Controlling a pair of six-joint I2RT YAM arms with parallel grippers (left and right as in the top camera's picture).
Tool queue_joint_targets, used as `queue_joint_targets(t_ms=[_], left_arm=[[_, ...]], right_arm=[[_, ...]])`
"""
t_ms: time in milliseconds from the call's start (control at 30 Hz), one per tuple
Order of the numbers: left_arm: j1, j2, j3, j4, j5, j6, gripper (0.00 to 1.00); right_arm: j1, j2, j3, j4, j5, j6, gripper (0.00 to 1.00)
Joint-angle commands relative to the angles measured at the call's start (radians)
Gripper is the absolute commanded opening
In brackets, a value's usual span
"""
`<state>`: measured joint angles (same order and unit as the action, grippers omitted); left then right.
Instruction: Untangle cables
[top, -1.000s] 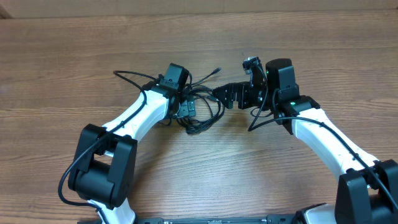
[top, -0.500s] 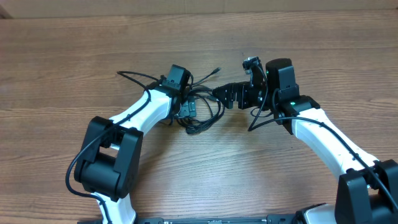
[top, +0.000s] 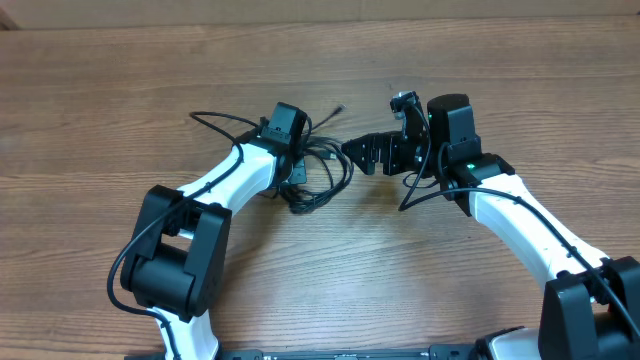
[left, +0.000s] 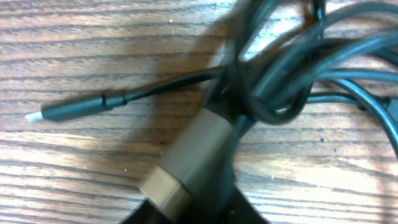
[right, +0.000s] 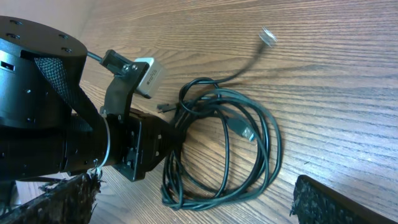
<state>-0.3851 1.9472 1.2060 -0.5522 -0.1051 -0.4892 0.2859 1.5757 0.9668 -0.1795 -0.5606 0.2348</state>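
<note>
- From overhead, we saw the cables (top: 312, 200) heaped in one looped bundle near the middle of the wooden table (top: 100, 90).
- One loose strand ran out of the bundle toward 1 o'clock and ended in a small plug (top: 338, 108).
- The left gripper (top: 296, 168) came in from 8 o'clock and sat on the bundle's 9 o'clock edge.
- In the right wrist view, the left gripper (right: 158, 140) had its jaws drawn in on the cables (right: 249, 155), pinching several strands where the loops cross.
- The left wrist view showed the cables (left: 280, 74) knotted over each other just ahead of the jaws. A thick grey plug (left: 186, 155) lay at 6 o'clock and a slim black plug (left: 74, 109) pointed to 9 o'clock.
- The right gripper (top: 358, 152) pointed in from 3 o'clock, just beside the bundle but apart from it.
- Its fingers (right: 336, 199) stood spread wide, one at each lower corner of its own view.
</note>
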Motion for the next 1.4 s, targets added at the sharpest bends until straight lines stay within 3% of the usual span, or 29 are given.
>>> queue_joint_targets(t_ms=[0,100,300,500,733,967,1233,1367], left_arm=[[-0.003,0.028,0.008,0.002,0.001,0.004,0.16],[-0.003,0.028,0.008,-0.003,0.001,0.004,0.04],[-0.003,0.026,0.009,0.002,-0.001,0.021,0.04],[-0.003,-0.042,0.053,-0.01,-0.002,0.252,0.04],[-0.001,-0.241,0.088,0.018,-0.074,0.478,0.04],[-0.001,-0.38,0.088,0.033,-0.134,0.814,0.04],[-0.002,-0.406,0.088,0.031,-0.097,0.845,0.04],[-0.002,-0.406,0.088,0.032,-0.013,0.846,0.04]], right_arm=[[0.0,-0.025,0.016,0.001,0.01,-0.007,1.0],[0.0,-0.025,0.016,0.001,0.01,-0.007,1.0],[0.0,-0.025,0.016,0.001,0.009,-0.003,1.0],[0.0,-0.025,0.016,0.001,0.01,-0.003,1.0],[0.0,-0.025,0.016,0.005,0.01,-0.003,1.0],[0.0,-0.025,0.016,0.039,0.01,-0.004,1.0],[0.0,-0.025,0.016,0.1,0.01,-0.011,0.98],[0.0,-0.025,0.016,0.104,0.006,-0.119,0.95]])
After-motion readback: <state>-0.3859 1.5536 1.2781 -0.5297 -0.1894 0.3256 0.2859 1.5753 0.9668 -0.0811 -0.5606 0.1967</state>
